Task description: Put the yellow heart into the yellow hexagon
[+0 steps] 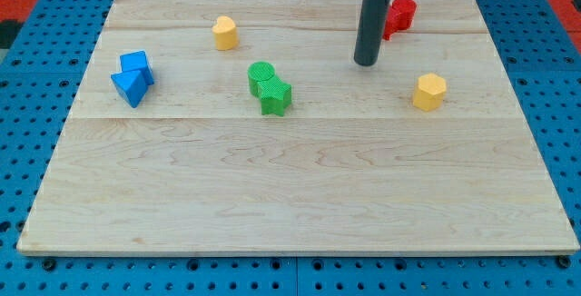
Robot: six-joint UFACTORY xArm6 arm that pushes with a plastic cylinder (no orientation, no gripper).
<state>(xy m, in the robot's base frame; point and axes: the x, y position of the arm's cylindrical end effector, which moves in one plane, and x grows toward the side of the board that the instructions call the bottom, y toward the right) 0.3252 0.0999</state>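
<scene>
My tip (367, 62) sits on the wooden table (300, 196) up toward the view's top, right of centre, and it touches none of the blocks. There is no hand on this arm, only the straight dark rod, so nothing is held. Just behind the rod, toward the view's top right, a red block (400, 14) peeks out, partly hidden by the rod, its shape hard to make out. The yellow heart (225, 33) stands well away to the view's left of my tip, near the top edge of the table. The yellow hexagon (430, 92) rests to the view's right of my tip and a little lower, apart from it, and far from the heart. Between them, near the middle, a green cylinder (261, 77) touches a second green block (276, 96) of star-like shape, which sits just below and to its right. Over on the view's left, a blue block (137, 64) touches a blue triangle (129, 87) in a tight pair. No writing, brand or label can be read anywhere. Blue pegboard (36, 24) frames the table.
</scene>
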